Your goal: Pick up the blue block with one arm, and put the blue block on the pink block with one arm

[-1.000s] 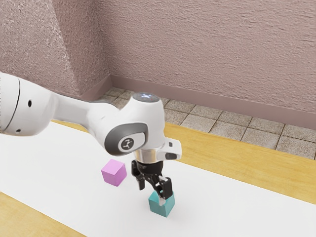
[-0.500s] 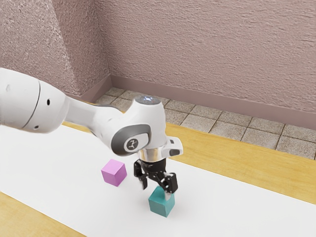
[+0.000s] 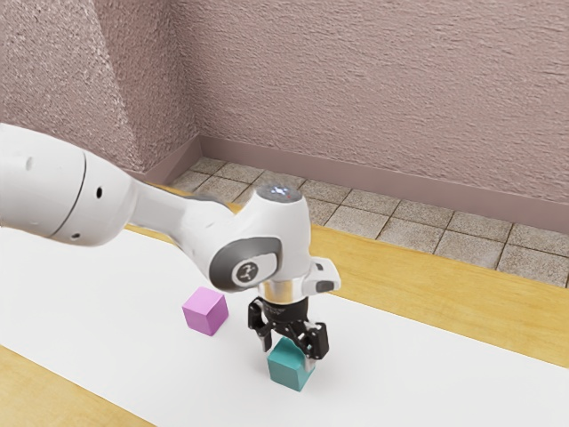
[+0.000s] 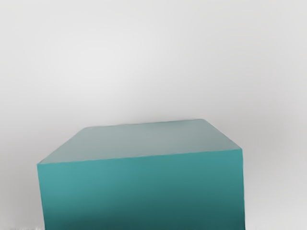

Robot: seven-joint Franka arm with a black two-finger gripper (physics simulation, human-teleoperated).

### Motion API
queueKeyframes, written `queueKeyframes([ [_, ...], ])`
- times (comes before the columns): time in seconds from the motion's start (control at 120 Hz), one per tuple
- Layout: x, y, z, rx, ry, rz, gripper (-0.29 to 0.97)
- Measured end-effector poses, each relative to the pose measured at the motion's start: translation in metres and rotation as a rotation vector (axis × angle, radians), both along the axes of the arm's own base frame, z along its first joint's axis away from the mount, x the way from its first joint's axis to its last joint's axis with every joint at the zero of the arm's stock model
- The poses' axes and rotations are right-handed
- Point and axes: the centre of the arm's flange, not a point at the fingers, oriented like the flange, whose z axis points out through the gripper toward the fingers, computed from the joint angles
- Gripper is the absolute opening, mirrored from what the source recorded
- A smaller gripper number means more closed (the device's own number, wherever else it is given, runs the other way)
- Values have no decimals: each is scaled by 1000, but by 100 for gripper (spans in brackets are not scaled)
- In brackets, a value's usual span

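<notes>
The step in hand looks to be the grasp: the gripper (image 3: pixel 290 341) hangs directly over the blue block (image 3: pixel 291 367), its fingers (image 3: pixel 316 343) spread wide and flanking the block's top edges without visibly pressing on it. To do it well, I judge the hand should sink a little lower so the pads meet the side faces below the rim, stay centred and square to those faces, then close evenly - a skewed pinch could twist or nudge the block; lift straight up before carrying it across. The blue block is really a teal cube with flat matte faces and crisp edges, its top paler than its sides in the wrist view (image 4: pixel 144 187); it rests on the white worktop (image 3: pixel 107 294), near the front, with the pink block (image 3: pixel 205 311) apart on the exterior view's left and slightly farther back - bare and ready to receive it.
</notes>
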Motion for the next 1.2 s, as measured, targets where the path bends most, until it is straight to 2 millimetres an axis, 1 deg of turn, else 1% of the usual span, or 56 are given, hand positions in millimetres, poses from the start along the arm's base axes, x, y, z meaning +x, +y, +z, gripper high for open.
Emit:
queueKeyframes([
  [0.133,2,4,-10,6,15,21,58],
  [0.392,6,3,-17,6,21,40,44],
  [0.633,8,3,-16,11,14,48,39],
  [0.717,9,5,-12,14,5,54,38],
  [0.767,11,8,-7,17,-5,60,37],
  [0.825,16,18,1,27,-23,74,36],
  [0.908,25,39,14,41,-48,100,36],
  [1.0,35,72,22,50,-53,135,36],
  [1.092,42,98,37,56,-60,152,37],
  [1.15,45,110,46,58,-60,153,37],
  [1.2,47,116,58,58,-63,146,37],
])
